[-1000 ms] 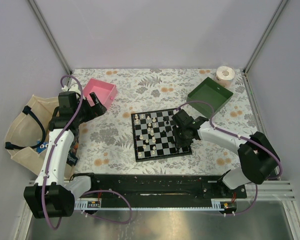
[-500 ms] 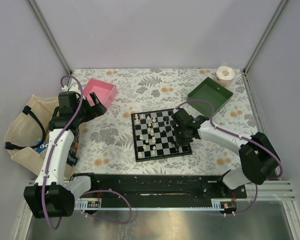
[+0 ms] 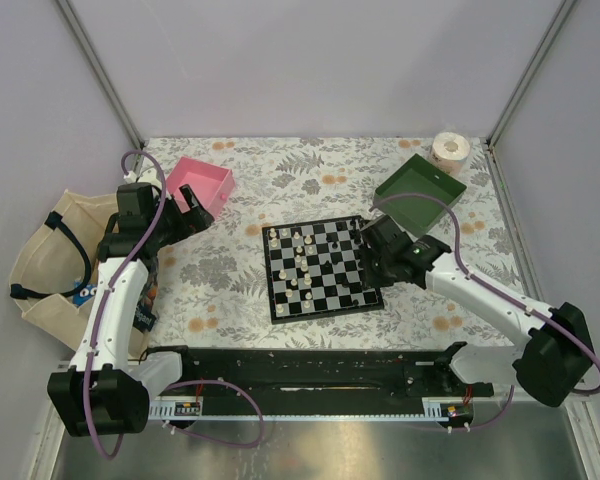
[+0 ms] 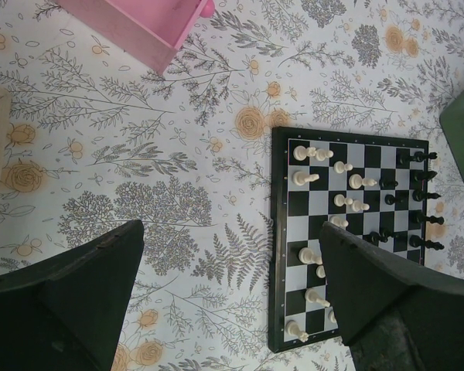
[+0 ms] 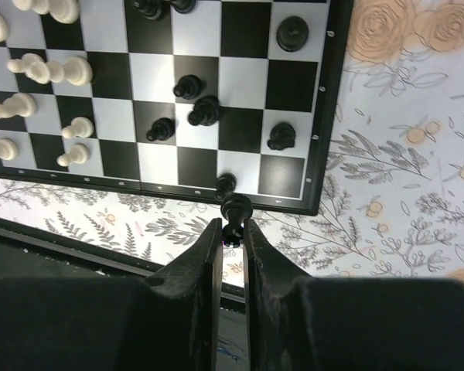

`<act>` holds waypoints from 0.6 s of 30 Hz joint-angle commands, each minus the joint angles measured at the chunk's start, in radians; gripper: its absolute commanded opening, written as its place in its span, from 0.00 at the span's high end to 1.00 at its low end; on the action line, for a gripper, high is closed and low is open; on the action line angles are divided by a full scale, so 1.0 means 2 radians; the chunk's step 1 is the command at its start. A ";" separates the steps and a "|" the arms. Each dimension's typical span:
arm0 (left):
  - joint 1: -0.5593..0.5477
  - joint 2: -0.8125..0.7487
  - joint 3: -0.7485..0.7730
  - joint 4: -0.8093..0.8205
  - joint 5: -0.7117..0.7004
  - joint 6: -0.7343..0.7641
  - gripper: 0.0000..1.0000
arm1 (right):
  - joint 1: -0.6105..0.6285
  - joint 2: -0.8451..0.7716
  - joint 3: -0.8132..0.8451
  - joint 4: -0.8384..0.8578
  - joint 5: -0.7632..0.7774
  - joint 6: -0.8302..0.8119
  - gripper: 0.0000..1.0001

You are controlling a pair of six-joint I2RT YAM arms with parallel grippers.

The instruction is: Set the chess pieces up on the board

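The chequered board [image 3: 321, 267] lies mid-table with several cream pieces [image 3: 300, 262] on its left half and black pieces [image 3: 352, 272] on its right. It also shows in the left wrist view [image 4: 281, 232] and the right wrist view [image 5: 325, 116]. My right gripper [image 5: 232, 229] is shut on a black chess piece [image 5: 235, 210], held above the board's near right edge; in the top view it [image 3: 372, 268] sits over the board's right side. My left gripper [image 4: 232, 270] is open and empty, high over the table left of the board, near the pink tray [image 3: 202, 184].
A green tray [image 3: 420, 188] stands at the back right with a tape roll [image 3: 450, 149] behind it. A cream cloth bag [image 3: 50, 262] lies off the table's left edge. The black rail [image 3: 300, 375] runs along the near edge.
My right arm has swung its elbow outward to the right and the gripper has shifted slightly right over the board's right side. The left arm has not moved.
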 commanded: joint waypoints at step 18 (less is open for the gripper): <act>0.004 0.001 0.006 0.015 0.011 0.003 0.01 | -0.024 0.042 -0.046 0.037 0.014 0.008 0.86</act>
